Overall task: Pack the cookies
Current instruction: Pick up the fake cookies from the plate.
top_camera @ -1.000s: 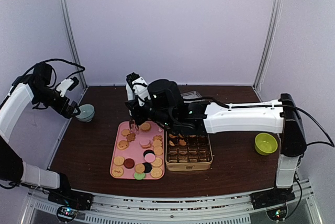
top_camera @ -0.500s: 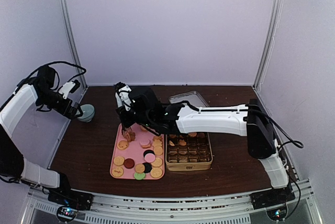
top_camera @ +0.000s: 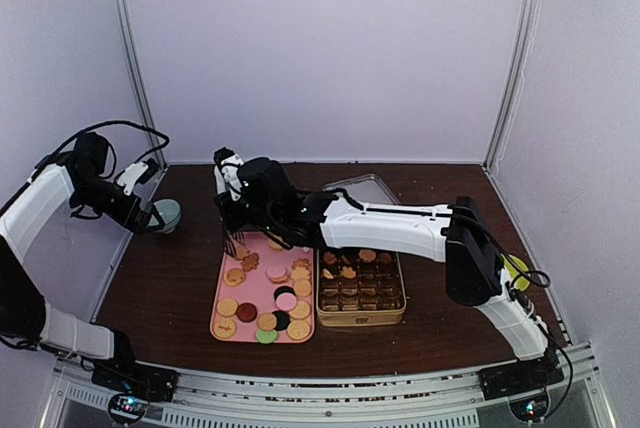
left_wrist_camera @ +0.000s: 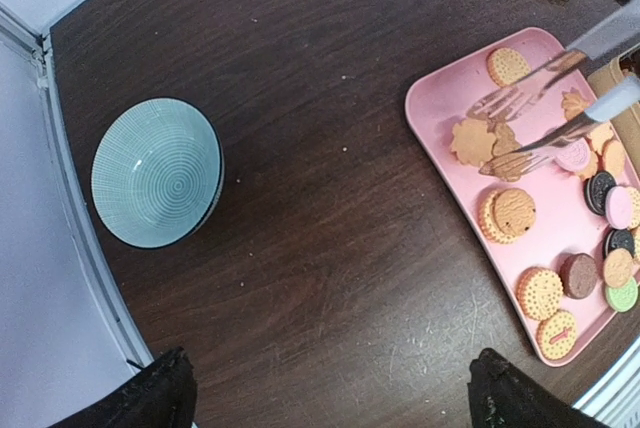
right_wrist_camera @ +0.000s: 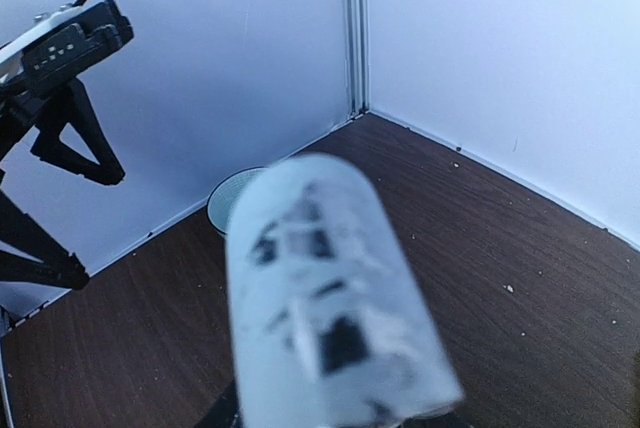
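- A dark desk (top_camera: 160,288) is ringed by pale walls.
- Cookies (top_camera: 262,293) are spread on a pink tray (top_camera: 222,298).
- Left jaws are spread wide, nothing grasped, above a bowl (left_wrist_camera: 156,172).
- Fork-ended tongs (left_wrist_camera: 540,118) are held over the tray by the right gripper (top_camera: 233,238); jaws partly parted.

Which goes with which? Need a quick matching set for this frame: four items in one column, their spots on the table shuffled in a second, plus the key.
Items
1. pink tray
2. gold tin
3. teal bowl
4. clear lid

Places
A. far left of the table, beside the left hand
B. right beside the tray, on its right
C. behind the tin, toward the back wall
D. middle of the table, loose cookies on it

Pairs: 1-D, 2-B, 3-A, 4-C
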